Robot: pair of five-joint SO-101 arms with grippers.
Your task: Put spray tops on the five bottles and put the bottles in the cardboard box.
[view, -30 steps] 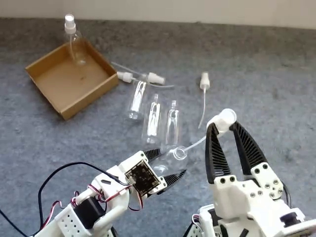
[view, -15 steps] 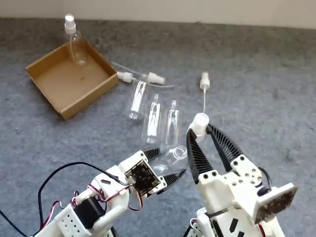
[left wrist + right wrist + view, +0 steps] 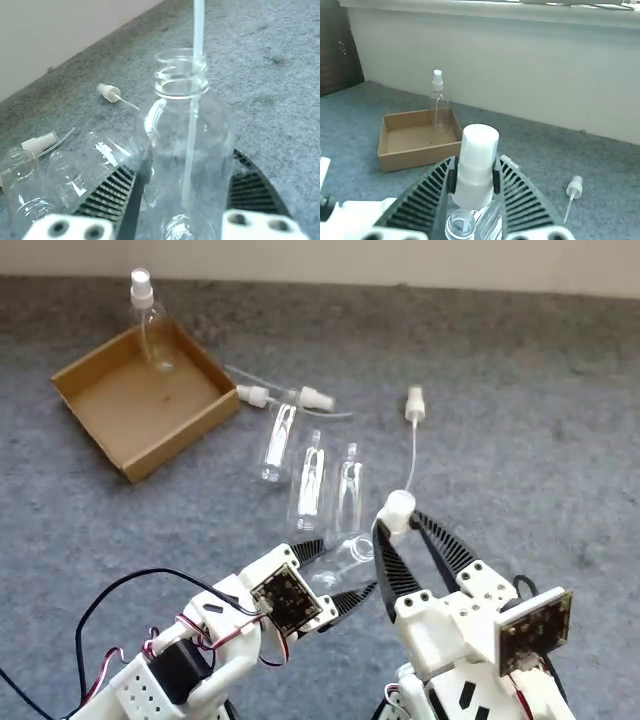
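Cardboard box [image 3: 128, 412], upper left of the high view: one capped bottle [image 3: 150, 330] stands upright in its far corner, the rest of the floor bare.

Left gripper [image 3: 340, 570], lower centre: jaws pinched on the body of an open bottle [image 3: 187, 145], neck toward the right arm.

Right gripper [image 3: 402, 522], just right of it: jaws clamped on a white spray top [image 3: 475, 162]. The top sits directly above the open neck, not seated. Its tube [image 3: 192, 115] appears to run down through the neck into the bottle.

Grey carpet [image 3: 540, 390] around them:
- three uncapped bottles [image 3: 310, 480] lie side by side between the box and the grippers
- two loose spray tops [image 3: 258, 395] lie just right of the box
- another loose top [image 3: 414, 405] lies farther right, tube pointing toward the right gripper
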